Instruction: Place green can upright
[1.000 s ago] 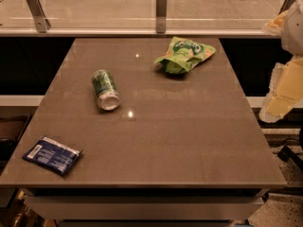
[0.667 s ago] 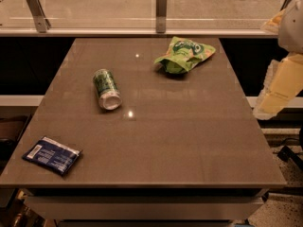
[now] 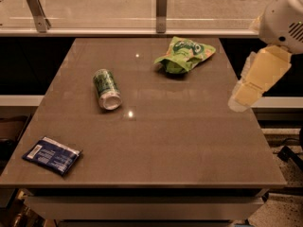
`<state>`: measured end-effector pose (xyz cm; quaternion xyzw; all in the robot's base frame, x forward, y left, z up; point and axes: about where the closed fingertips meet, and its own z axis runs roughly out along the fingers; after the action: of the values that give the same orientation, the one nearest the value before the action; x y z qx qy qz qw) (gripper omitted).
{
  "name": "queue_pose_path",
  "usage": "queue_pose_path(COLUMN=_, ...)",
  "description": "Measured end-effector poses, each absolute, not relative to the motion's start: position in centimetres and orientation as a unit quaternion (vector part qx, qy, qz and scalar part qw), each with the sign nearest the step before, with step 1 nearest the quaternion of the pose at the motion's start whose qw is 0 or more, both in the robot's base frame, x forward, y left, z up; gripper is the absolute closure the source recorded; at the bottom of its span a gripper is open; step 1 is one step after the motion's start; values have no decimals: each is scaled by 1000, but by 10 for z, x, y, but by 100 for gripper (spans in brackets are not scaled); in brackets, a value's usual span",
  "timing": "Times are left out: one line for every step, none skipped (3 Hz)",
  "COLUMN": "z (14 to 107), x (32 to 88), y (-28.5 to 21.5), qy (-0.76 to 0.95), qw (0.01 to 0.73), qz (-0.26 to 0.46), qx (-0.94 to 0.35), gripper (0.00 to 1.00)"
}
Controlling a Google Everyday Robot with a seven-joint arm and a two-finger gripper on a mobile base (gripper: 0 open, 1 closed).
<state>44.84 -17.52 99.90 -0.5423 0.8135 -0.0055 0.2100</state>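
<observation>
The green can (image 3: 106, 88) lies on its side on the left half of the brown table (image 3: 180, 141), its silver end facing the front. My gripper (image 3: 242, 98) hangs from the white arm (image 3: 284, 18) over the table's right edge. It is well to the right of the can, touches nothing and holds nothing that I can see.
A soft green snack bag (image 3: 185, 55) lies at the back right of the table, not far left of the arm. A flat dark blue packet (image 3: 52, 155) lies at the front left corner. A glass railing with metal posts (image 3: 161, 11) runs behind the table.
The arm and gripper have moved left, from beside the table to over its right edge. The can, bag and packet have not moved.
</observation>
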Motion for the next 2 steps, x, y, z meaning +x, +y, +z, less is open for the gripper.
queue_pose_path(z=996, x=458, y=-152, qy=833, qw=185, qz=-4, qx=-521, gripper=0)
queue_pose_path(z=989, x=475, y=-131, qy=860, qw=154, qz=-25, qx=-486, gripper=0)
